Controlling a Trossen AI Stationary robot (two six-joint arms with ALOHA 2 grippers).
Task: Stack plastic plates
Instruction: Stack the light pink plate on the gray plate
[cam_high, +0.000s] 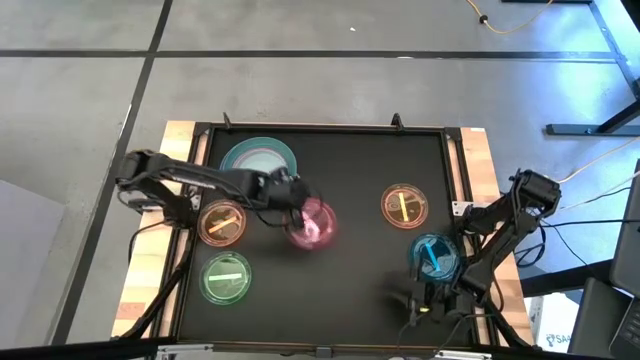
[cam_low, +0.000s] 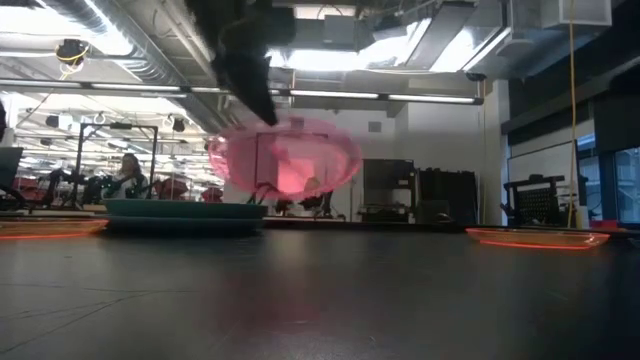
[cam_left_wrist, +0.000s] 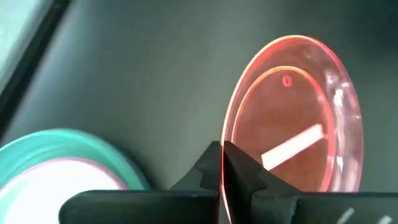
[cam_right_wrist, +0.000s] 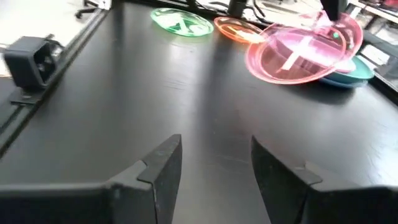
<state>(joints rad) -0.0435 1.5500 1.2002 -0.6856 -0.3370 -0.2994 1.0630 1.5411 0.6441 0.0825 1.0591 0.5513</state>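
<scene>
High view: left tool clamped on pink plate, airborne | right tool parted, idle | next: lower onto teal stack.

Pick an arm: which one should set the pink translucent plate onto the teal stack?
Left. Its pincer is shut on the pink plate, held tilted above the table right beside the teal stack. The right pincer sits open at the near right edge by the blue plate, far from both.
</scene>
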